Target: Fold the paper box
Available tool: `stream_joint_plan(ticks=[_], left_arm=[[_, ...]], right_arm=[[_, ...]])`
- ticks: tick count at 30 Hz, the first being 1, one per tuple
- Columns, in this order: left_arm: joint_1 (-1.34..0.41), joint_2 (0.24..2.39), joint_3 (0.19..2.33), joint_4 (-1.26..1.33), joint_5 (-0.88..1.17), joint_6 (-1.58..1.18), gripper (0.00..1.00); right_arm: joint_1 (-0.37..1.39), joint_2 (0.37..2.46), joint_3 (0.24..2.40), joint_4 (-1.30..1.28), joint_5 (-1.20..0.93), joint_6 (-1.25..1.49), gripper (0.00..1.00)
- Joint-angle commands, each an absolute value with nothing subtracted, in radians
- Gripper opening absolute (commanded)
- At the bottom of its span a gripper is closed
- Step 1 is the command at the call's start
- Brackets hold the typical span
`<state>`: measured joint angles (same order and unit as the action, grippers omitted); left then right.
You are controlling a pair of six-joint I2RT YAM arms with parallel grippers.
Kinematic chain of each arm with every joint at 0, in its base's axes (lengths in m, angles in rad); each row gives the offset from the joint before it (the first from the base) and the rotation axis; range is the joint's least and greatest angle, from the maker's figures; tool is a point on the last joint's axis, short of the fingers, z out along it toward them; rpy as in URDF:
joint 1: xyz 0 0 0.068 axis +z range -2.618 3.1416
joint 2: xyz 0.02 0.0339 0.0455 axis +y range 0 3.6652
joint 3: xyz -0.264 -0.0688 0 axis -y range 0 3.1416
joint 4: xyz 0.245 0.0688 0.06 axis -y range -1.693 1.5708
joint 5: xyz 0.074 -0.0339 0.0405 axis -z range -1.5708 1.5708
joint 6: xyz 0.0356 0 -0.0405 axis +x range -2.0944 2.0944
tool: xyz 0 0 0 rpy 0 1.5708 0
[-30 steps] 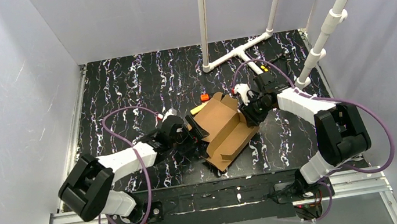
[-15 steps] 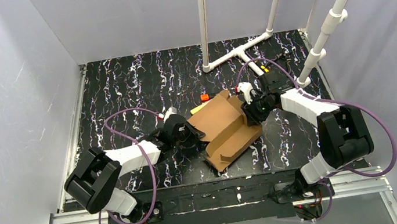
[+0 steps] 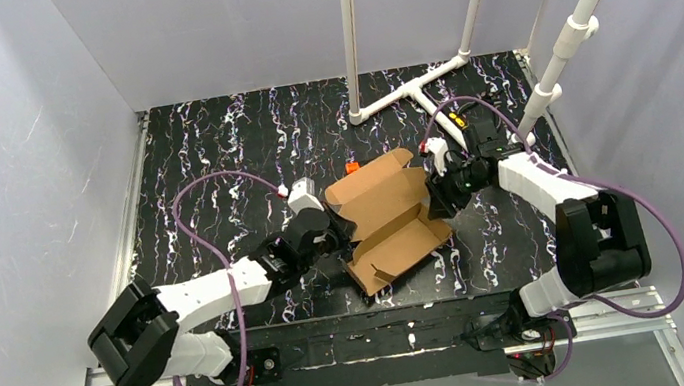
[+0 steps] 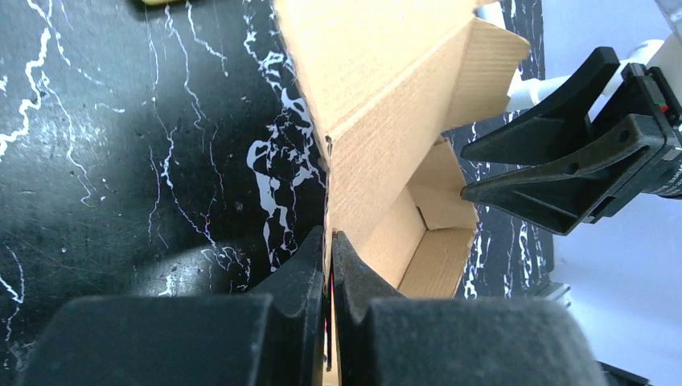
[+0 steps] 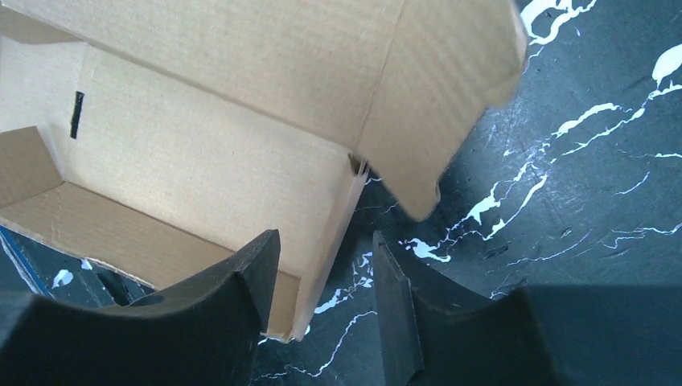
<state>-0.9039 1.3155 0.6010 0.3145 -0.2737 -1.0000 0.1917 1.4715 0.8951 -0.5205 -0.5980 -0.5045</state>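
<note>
- I am watching the left gripper (image 3: 332, 238) closing right down on the paper box (image 3: 382, 218); in the left wrist view its jaws are standing almost together, with only a thin cardboard edge showing between them.
- That edge is belonging to an upright wall of the paper box (image 4: 378, 121), which is running straight ahead from the left gripper (image 4: 328, 241) and away from the fingers (image 4: 297, 273).
- The open tray of the box is lying just ahead and to the right of this gripper, brown inside faces showing.
- I am seeing the right gripper (image 3: 440, 197) sitting at the opposite side of the box, jaws standing part open.
- In the right wrist view the right gripper (image 5: 323, 241) is straddling the end of a side wall of the paper box (image 5: 201, 161); the wall is passing between the two fingers (image 5: 233, 297) with a gap on either side, so nothing is being clamped.
- A loose flap is hanging just ahead of this gripper, tilting over the black marbled table (image 5: 595, 161).
- From the left wrist camera the right gripper (image 4: 470, 173) is showing beyond the box, its fingertips pointing back at the box.
- The box is lying between the two grippers, half formed, lid panel up at an angle.
- An orange marker (image 3: 351, 166) is lying just beyond the box, and a white pipe frame (image 3: 405, 93) is standing well beyond both grippers.
</note>
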Motion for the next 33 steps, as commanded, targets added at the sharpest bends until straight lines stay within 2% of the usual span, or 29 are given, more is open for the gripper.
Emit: stream_joint_plan(ticks=[1, 9, 16, 25, 28, 33], left_arm=[[-0.961, 1.247, 0.609, 0.316, -0.509, -0.864, 0.0], [-1.044, 1.262, 0.646, 0.318, -0.625, -0.719, 0.0], [-1.109, 1.279, 0.669, 0.319, -0.726, -0.629, 0.0], [-1.149, 1.295, 0.689, 0.319, -0.806, -0.603, 0.0], [-1.155, 1.295, 0.69, 0.318, -0.812, -0.604, 0.0], [-1.165, 1.291, 0.691, 0.319, -0.823, -0.599, 0.0]], right_arm=[[0.191, 1.401, 0.859, -0.481, -0.608, -0.497, 0.55], [0.208, 1.433, 0.84, -0.315, -0.519, -0.421, 0.58], [0.252, 1.456, 0.813, -0.239, -0.526, -0.404, 0.6], [0.315, 1.456, 0.76, -0.209, -0.472, -0.413, 0.55], [0.351, 1.461, 0.761, -0.191, -0.431, -0.415, 0.47], [0.383, 1.495, 0.788, -0.179, -0.329, -0.398, 0.09]])
